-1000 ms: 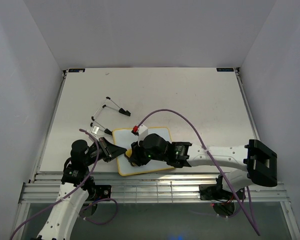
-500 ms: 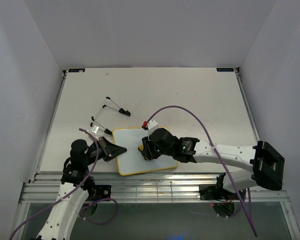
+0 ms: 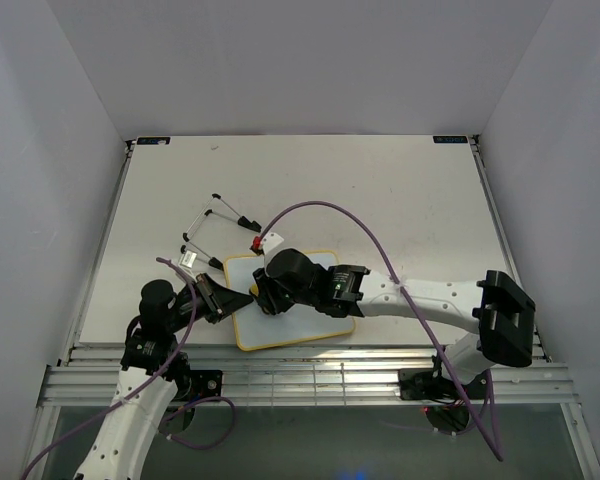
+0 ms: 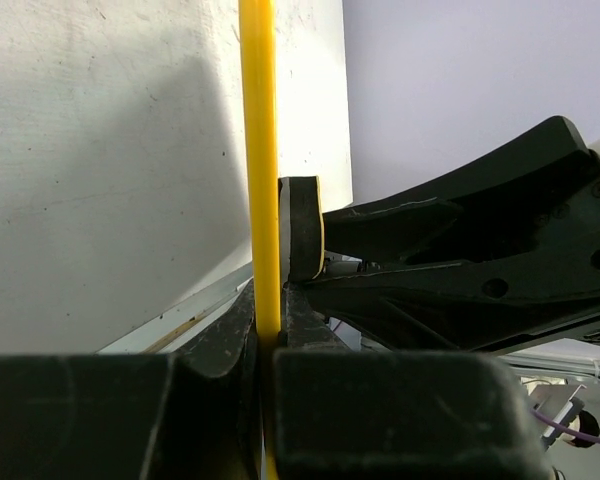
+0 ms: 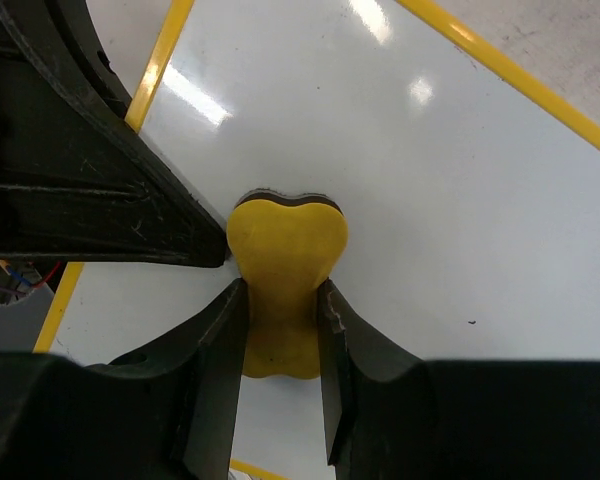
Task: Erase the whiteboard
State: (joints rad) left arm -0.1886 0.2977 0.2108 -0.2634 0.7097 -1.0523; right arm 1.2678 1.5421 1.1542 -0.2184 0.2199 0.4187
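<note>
The whiteboard (image 3: 292, 330), white with a thin yellow frame, is held up off the table, tilted, near the table's front edge. My left gripper (image 3: 242, 298) is shut on the frame's left edge; in the left wrist view the yellow frame (image 4: 257, 150) runs up from between the closed jaws of the left gripper (image 4: 267, 340). My right gripper (image 3: 266, 300) is shut on the yellow bone-shaped eraser (image 5: 285, 250), pressed on the whiteboard (image 5: 430, 200) close to the left gripper's fingers (image 5: 80, 190). The right gripper (image 5: 280, 288) grips the eraser's narrow waist. The eraser (image 4: 302, 230) shows edge-on. The board face in view carries no writing, only a tiny speck.
Thin black-and-white clip-like pieces (image 3: 220, 214) lie on the table behind the board, with a small white item (image 3: 192, 258) at its far left corner. A purple cable (image 3: 320, 208) arcs over the right arm. The metal rail (image 3: 310, 375) runs along the table's front edge.
The right gripper swept the eraser from the board's left part toward the middle, then back to the left edge beside the left gripper. The left gripper has not moved.
</note>
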